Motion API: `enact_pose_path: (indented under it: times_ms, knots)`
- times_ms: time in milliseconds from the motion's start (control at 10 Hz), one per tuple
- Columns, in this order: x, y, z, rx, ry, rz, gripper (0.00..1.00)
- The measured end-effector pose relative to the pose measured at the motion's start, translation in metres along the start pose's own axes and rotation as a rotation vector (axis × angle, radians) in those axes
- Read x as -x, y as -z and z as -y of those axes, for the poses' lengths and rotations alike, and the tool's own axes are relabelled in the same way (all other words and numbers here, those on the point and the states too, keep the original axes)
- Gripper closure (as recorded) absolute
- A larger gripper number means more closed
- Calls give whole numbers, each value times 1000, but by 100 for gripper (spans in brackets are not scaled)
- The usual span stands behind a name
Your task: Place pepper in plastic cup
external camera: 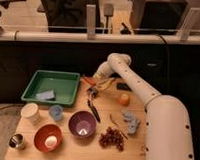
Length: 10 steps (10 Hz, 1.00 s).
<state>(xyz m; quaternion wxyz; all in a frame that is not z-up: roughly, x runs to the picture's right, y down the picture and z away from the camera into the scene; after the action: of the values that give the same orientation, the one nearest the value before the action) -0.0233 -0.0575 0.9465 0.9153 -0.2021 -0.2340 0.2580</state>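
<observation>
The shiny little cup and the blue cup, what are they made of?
The shiny little cup looks like metal: grey with bright glints. The blue cup is probably plastic: smooth, matte, light-blue. The gripper is near the pepper, beside the green tray.
</observation>
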Motion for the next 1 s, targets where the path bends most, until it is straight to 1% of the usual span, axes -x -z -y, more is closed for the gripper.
enact_pose_path:
  times_ms: [100,200,300,400,600,800,900,1000]
  knots:
    - [7,-7,2,-5,-61,28,50]
    - [10,-11,2,-9,-70,38,42]
    - [14,-16,4,-14,-81,40,33]
    - [19,-26,5,-20,-96,23,22]
    - [22,-35,3,-28,-100,-13,20]
    - [17,-46,3,-45,-108,-82,20]
    - [15,-51,2,-50,-112,-107,20]
    - [14,-54,0,-51,-117,-120,20]
